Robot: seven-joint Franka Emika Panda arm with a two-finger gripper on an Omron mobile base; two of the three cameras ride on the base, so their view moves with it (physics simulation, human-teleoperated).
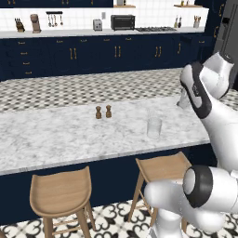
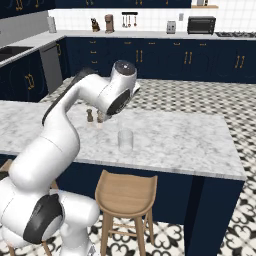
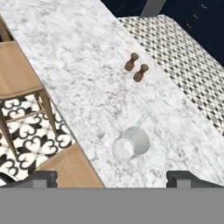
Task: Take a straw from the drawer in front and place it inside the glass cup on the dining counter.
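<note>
On the dining counter (image 3: pixel 74 57), the straw (image 3: pixel 141 122) leans in the glass cup (image 3: pixel 131 143). Your gripper (image 3: pixel 113 178) hangs above, jaws wide, empty. Descend carelessly and you could topple the cup.

One glass cup (image 3: pixel 131 143) holding one straw (image 3: pixel 141 122), two brown shakers (image 3: pixel 136 68), two wooden stools (image 1: pixel 60 193).
</note>
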